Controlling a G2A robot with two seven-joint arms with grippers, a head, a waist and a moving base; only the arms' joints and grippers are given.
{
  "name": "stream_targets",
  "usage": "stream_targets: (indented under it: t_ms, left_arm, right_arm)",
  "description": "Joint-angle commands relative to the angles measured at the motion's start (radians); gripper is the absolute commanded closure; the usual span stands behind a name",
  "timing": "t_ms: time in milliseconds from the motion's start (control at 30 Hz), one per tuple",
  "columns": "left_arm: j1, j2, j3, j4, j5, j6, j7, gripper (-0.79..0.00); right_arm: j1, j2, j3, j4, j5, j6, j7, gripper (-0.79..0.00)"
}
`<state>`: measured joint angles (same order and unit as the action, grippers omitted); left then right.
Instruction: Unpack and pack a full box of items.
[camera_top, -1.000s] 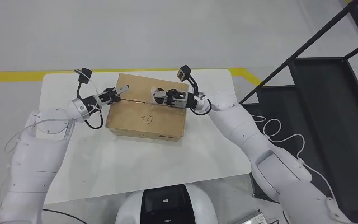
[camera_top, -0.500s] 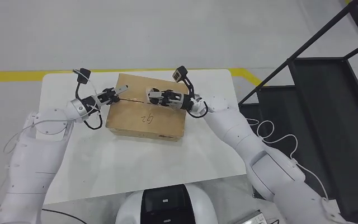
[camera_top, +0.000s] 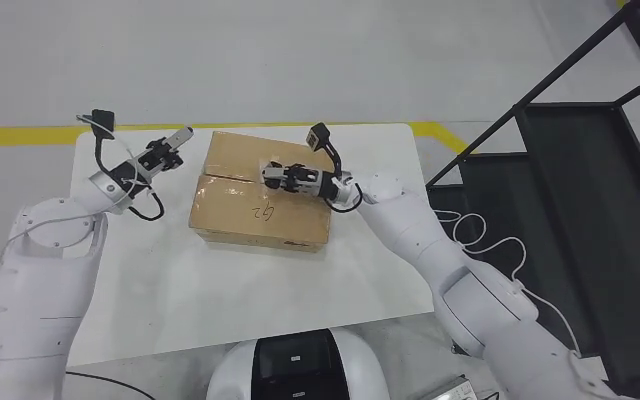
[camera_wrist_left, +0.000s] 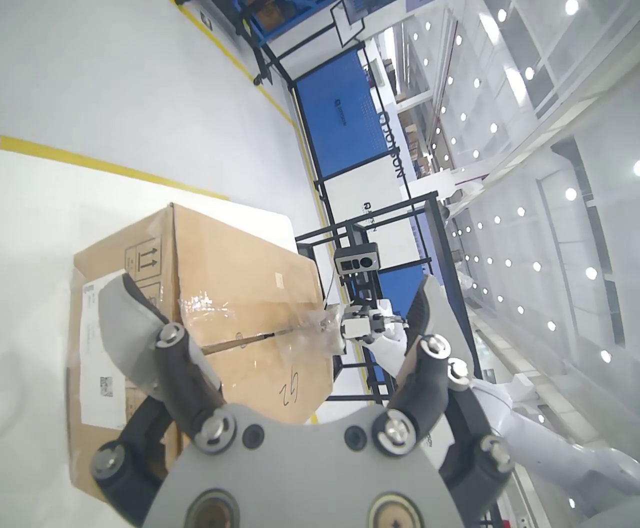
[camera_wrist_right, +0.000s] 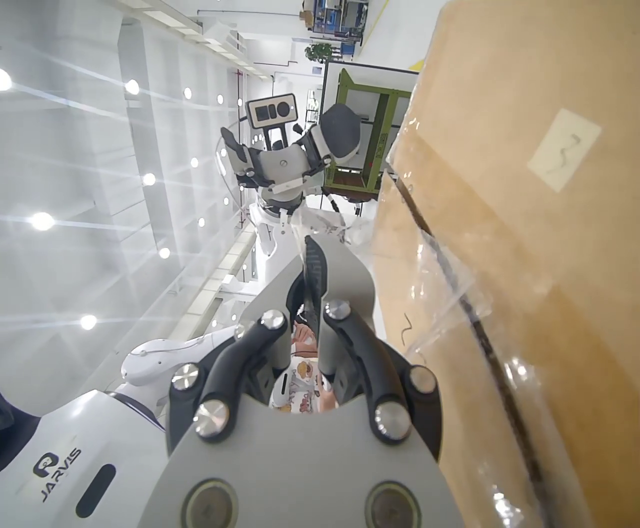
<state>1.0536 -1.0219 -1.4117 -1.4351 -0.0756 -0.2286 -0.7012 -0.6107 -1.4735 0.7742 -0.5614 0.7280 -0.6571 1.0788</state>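
A taped cardboard box (camera_top: 300, 225) sits mid-desk (camera_top: 130, 290), with bare desk on every side. The right fingers (camera_wrist_right: 315, 272), pressed together on a strip of clear tape (camera_wrist_left: 320, 327), sit at the top seam; their own wrist view shows the tape peeled up from it. The left fingers (camera_wrist_left: 125, 305), spread wide and holding nothing, hover over the desk beside the box's left end. The left wrist view shows a white label (camera_wrist_left: 97, 370) and arrow marks (camera_wrist_left: 148, 260) on one side. A handwritten scrawl (camera_top: 264, 212) marks the lid.
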Motion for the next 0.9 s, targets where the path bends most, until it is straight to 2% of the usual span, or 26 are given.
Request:
stream_targets:
  t_ms: [0,133,333,867]
  left_arm:
    - [0.021,0.004,-0.028,-0.019,-0.002,0.002,0.006,-0.785]
    - [0.047,0.009,-0.053,-0.04,-0.008,0.008,0.004,-0.785]
    - [0.058,0.009,-0.047,-0.042,-0.016,0.016,-0.008,-0.785]
    - [0.01,-0.003,0.037,0.019,0.002,0.035,-0.032,-0.785]
  right_arm:
    - [-0.001,-0.003,0.01,-0.005,0.02,-0.014,0.011,0.0]
    - [0.001,-0.006,0.029,-0.012,0.048,-0.041,0.043,0.0]
    - [0.001,-0.014,0.049,-0.003,0.064,-0.051,0.024,0.0]
    - [-0.01,-0.011,0.113,-0.076,0.098,-0.028,0.056,0.0]
